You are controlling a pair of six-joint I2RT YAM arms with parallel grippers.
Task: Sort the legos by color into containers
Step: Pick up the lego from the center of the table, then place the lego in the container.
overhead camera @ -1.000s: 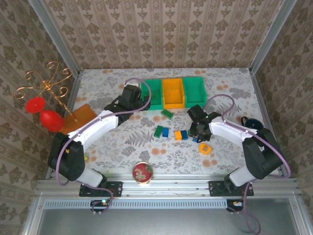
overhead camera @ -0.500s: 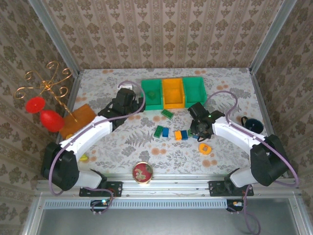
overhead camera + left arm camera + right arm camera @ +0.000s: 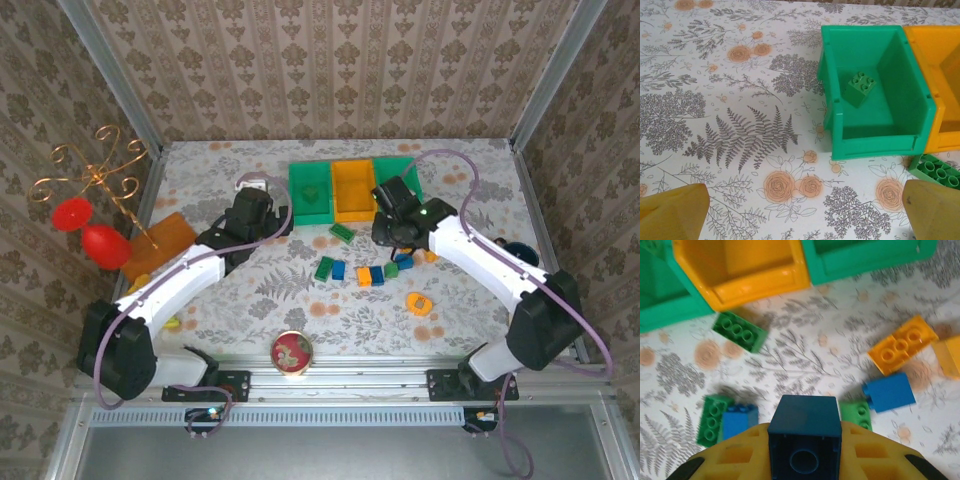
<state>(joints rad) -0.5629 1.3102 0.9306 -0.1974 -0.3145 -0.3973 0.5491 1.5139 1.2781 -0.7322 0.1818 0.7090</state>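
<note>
The right claw (image 3: 393,228) has lifted away from the scatter of loose bricks, where it sat low a second ago. It now hangs closer to the row of bins, just in front of the orange bin (image 3: 353,213) and the right green bin (image 3: 405,163). Its own wrist view shows why: the yellow fingers are closed on a dark blue brick (image 3: 804,420), hollow underside toward the camera, held clear of the table (image 3: 805,350). One blue brick is therefore picked up and on its way, but not yet dropped. No bin is blue, so my guess is that it belongs in the right green bin, since the left green bin (image 3: 875,145) already holds a green brick (image 3: 860,89). The left claw (image 3: 802,215) has meanwhile backed away from that bin. Its fingers are spread wide with nothing between them, and it hovers over bare table short of the bin's front wall. That suggests the green drop is finished and the left arm is free for another pick. Beneath the right claw the table still carries a flat green brick (image 3: 739,331) just in front of the orange bin, an orange brick (image 3: 900,344) and a lighter blue brick (image 3: 889,392), so most of the sorting remains to be done.
</note>
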